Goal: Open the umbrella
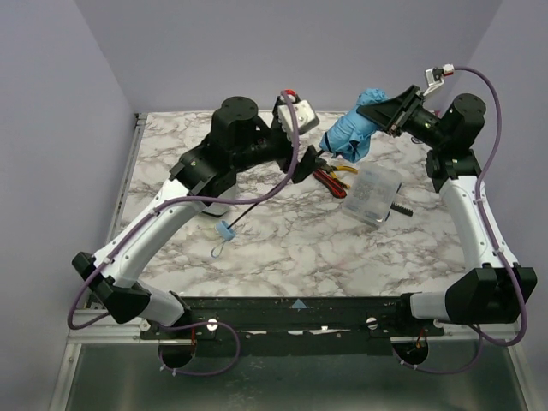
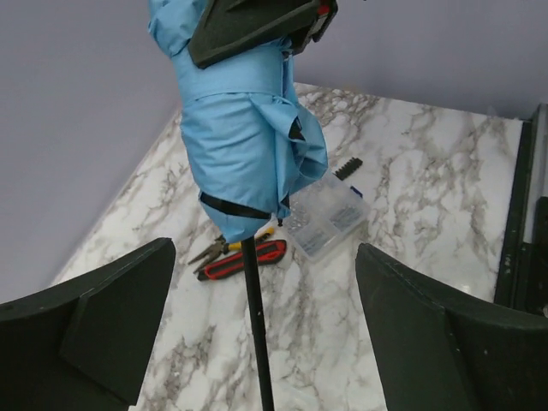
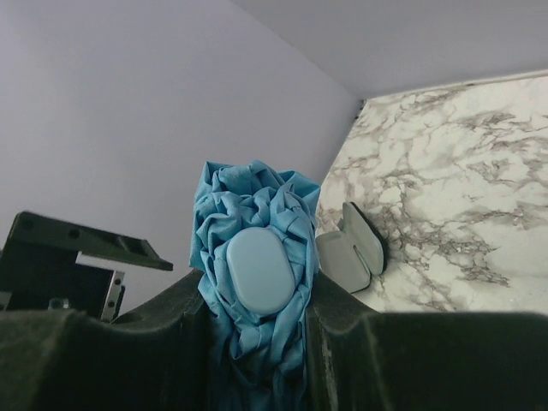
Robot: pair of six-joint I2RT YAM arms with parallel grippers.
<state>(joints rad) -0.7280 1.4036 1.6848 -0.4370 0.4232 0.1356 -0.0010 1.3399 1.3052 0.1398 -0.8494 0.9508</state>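
Top: umbrella [image 1: 351, 135] is folded, its bundled end at far right in the right gripper [image 1: 390, 113]. Its long axis lies diagonal, the shaft [image 1: 261, 201] running near-left to the handle [image 1: 225, 229] over mid-table [image 1: 282, 248]; only this view shows the handle. Left wrist: left gripper [image 2: 263, 250] is wide open, its fingers [image 2: 111, 317] flanking the shaft without touching it, and the fabric [image 2: 248, 145] is above the tools [image 2: 248, 255] and case [image 2: 325, 218]. Right wrist: right gripper [image 3: 257, 295] is partly closed and clamps the bunched fabric, with the cap [image 3: 259, 270] facing the camera.

High rear overhead; both wrist views close on the umbrella [image 2: 248, 145]
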